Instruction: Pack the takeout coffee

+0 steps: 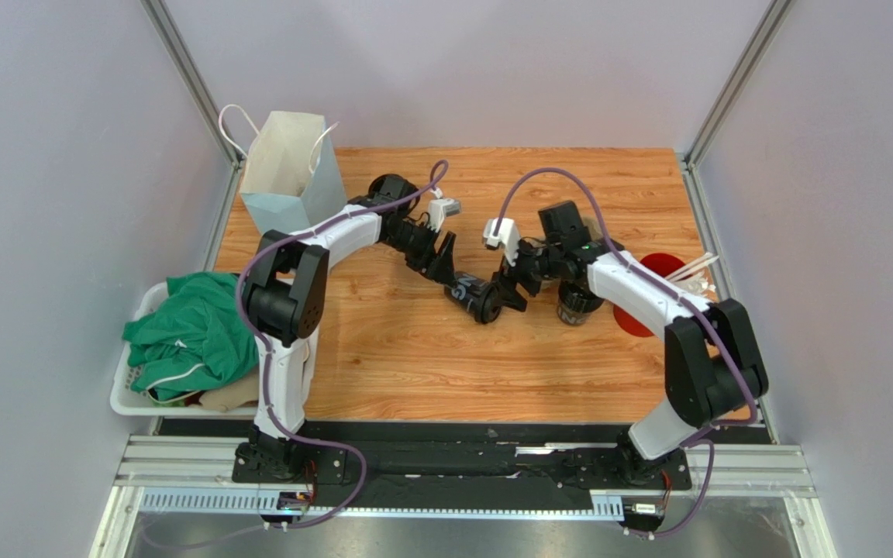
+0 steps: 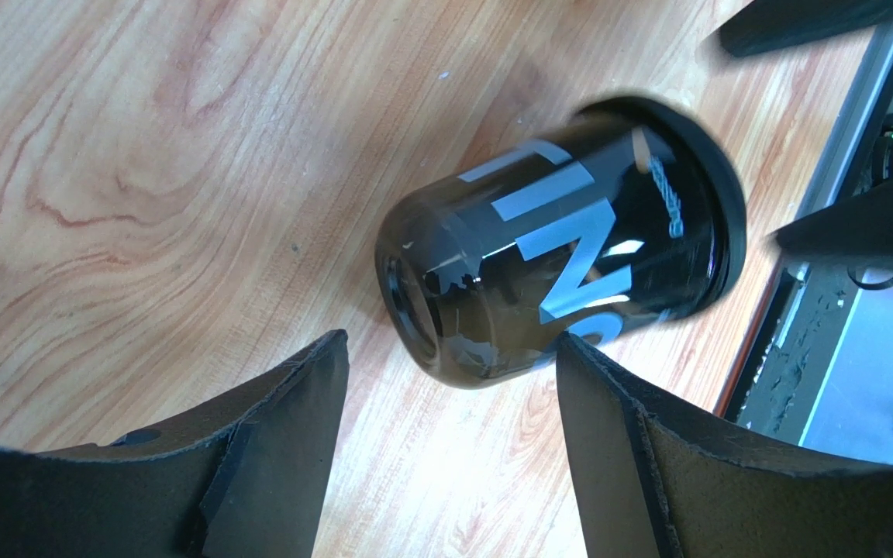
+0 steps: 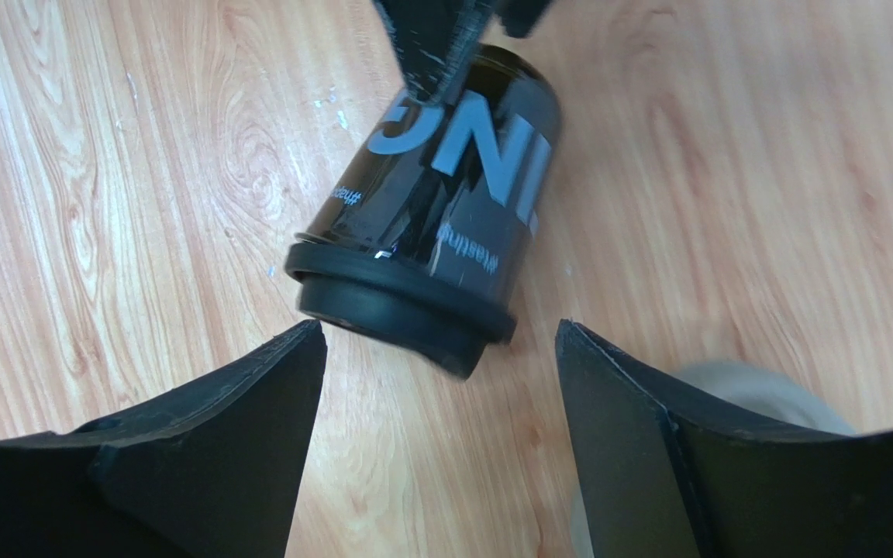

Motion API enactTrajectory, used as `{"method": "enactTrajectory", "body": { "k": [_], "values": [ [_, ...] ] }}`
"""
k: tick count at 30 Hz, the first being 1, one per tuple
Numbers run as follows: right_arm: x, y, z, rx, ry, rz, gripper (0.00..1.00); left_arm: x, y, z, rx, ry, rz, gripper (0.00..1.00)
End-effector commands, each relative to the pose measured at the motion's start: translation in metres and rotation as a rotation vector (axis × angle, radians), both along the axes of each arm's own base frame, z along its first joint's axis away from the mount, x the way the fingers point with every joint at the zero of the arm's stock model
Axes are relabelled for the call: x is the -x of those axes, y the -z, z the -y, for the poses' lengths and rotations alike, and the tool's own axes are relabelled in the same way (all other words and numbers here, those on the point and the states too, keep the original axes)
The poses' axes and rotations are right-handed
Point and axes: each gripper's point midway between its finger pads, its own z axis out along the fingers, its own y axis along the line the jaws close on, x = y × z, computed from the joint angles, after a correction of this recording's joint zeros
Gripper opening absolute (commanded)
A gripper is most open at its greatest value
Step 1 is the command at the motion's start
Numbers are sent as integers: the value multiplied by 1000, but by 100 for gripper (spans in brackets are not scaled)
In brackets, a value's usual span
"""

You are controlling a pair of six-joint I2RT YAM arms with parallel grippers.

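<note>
Packing not yet begun: cup (image 2: 556, 250) on its side on table (image 1: 393, 372), base just ahead of left gripper (image 2: 451, 349), lid (image 3: 399, 308) facing right gripper (image 3: 440, 331). Both grippers spread wide, holding nothing. Probably left: grasp, load into bag (image 1: 288, 174) behind left gripper.

Wooden table (image 1: 416, 360), sideways coffee cup (image 1: 477, 298), probably red plate (image 1: 656, 264)

The left arm (image 1: 346, 233) reaches forward and bends inward, setting the left gripper (image 1: 444, 258) at the base end of the toppled black coffee cup (image 1: 477, 298), jaws spread wide. The right arm (image 1: 638, 291) mirrors it, with the right gripper (image 1: 513, 283) at the cup's lid end. Its jaws are also apart, and neither pair seems to touch the cup.
</note>
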Motion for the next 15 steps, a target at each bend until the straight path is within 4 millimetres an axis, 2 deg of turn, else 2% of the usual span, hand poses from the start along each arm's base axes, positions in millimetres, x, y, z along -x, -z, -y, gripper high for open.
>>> {"method": "enactTrajectory", "body": {
  "k": [1, 2, 5, 11, 15],
  "values": [
    [11, -30, 1, -113, 36, -9, 74, -2, 10, 2, -11, 7, -4, 74],
    [16, -24, 3, -115, 55, -44, 73, -2, 10, 1, -13, 5, -6, 74],
    [16, -21, 3, -126, 76, -56, 72, -2, 9, 1, -17, 3, 2, 74],
    [4, -10, 0, -123, 108, -94, 72, -3, 11, -2, -33, -6, 6, 74],
    [-6, -14, -4, -139, 118, -98, 72, -6, 16, -4, -54, -16, 11, 74]
  ]
}}
